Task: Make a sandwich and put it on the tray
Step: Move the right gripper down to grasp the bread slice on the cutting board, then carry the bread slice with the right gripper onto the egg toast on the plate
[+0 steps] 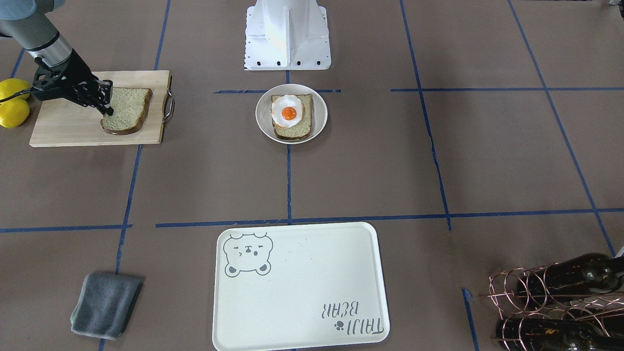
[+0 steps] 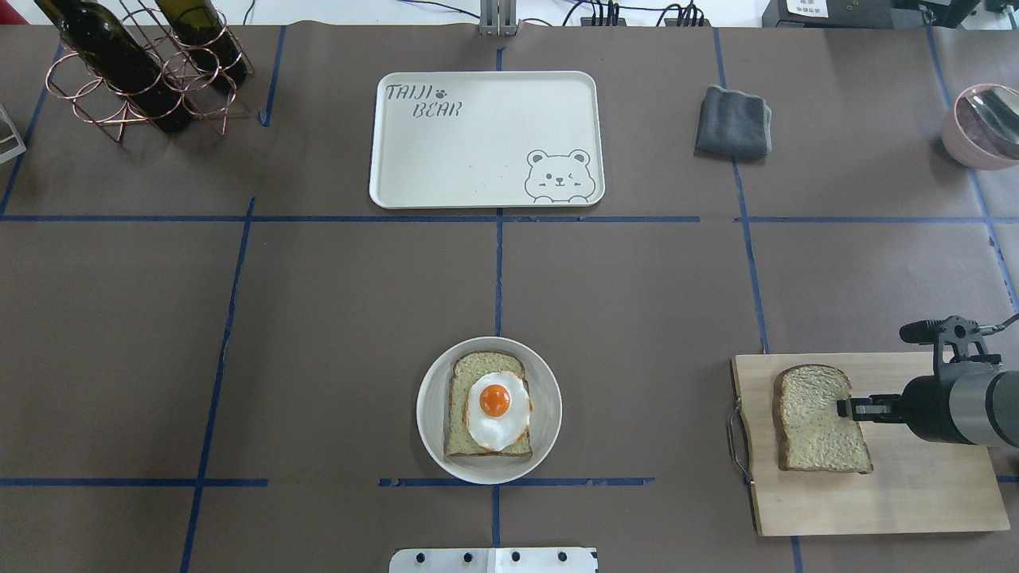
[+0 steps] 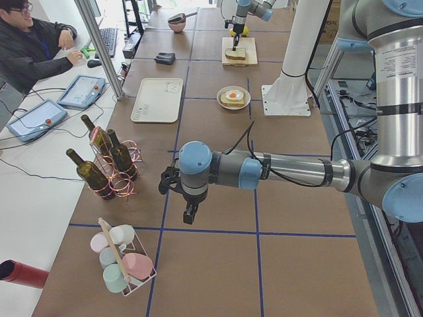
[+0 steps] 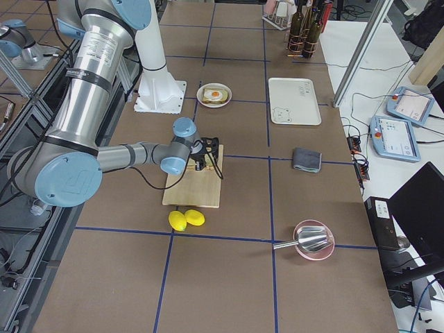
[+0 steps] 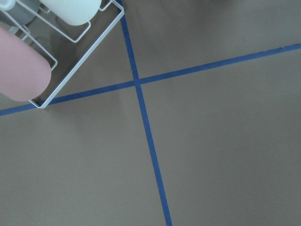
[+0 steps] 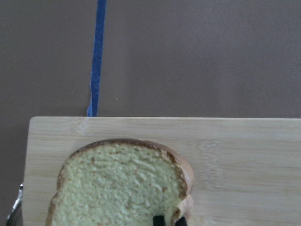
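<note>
Two slices of speckled tan bread with dark brown crust are lying well apart. Seen from overhead, we are pinching the first slice [image 2: 816, 430] at its three o'clock edge with our right gripper [image 2: 842, 408], whose fingers are standing narrow around the crust. It is lying on a light wooden cutting board [image 2: 915, 493]. At nine o'clock from the board, the second slice [image 2: 466, 374] is lying on a small round white plate [image 2: 434, 430], carrying a white fried egg with orange yolk [image 2: 497, 410]. The large cream-white plastic tray with a grey bear drawing [image 2: 478, 151] is sitting at twelve o'clock from the plate, well apart. Our left gripper [image 3: 189, 214] is hanging over brown table paper; we cannot tell its opening.
</note>
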